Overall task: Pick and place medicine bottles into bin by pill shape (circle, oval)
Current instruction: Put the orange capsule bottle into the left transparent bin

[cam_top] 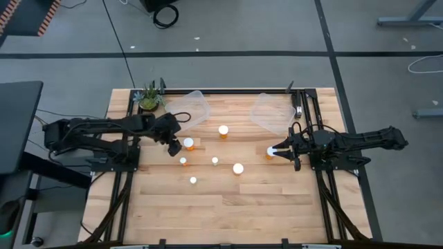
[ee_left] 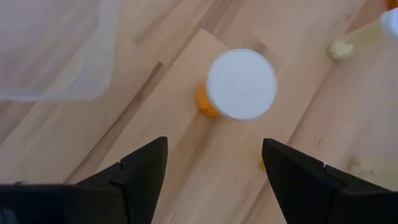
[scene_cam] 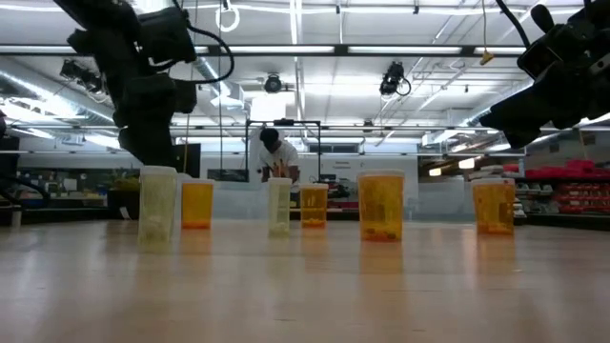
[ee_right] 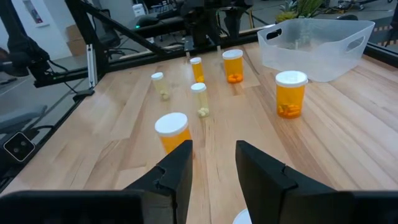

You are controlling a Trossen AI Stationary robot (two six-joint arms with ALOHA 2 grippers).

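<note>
Left gripper [cam_top: 174, 146]: over table's left-centre, fingers [ee_left: 140, 171] spread wide, nothing held, pointing down.
Target btl [ee_left: 239, 86]: upright, white cap up, on a pale wood patch; lies just ahead of the left gripper's open gap, a bit off to one finger's side. High view puts it [cam_top: 188, 144] just right of the claw tip.
Key relation: btl's long axis vertical, claw comes from above, so the gap prob needs a small shift fwd to centre on the cap before descending. Left arm is clearly the nearer one for this btl.
Right gripper [cam_top: 284, 149]: at table's right, fingers [ee_right: 174, 168] apart w/ a narrow gap, empty; a btl [cam_top: 270, 151] sits touching or just beside its tip, white cap edge barely showing at the wrist view's bottom.
Other btls: five more upright mid-table, e.g. [cam_top: 223, 130], [cam_top: 238, 168], well apart from each other.
Bins: two clear ones at far edge, left bin [cam_top: 188, 106], right bin [cam_top: 271, 111]; neither holds a btl as far as visible.
Pill shape: can't tell from here.
Progress: judged early, nothing sorted yet.
</note>
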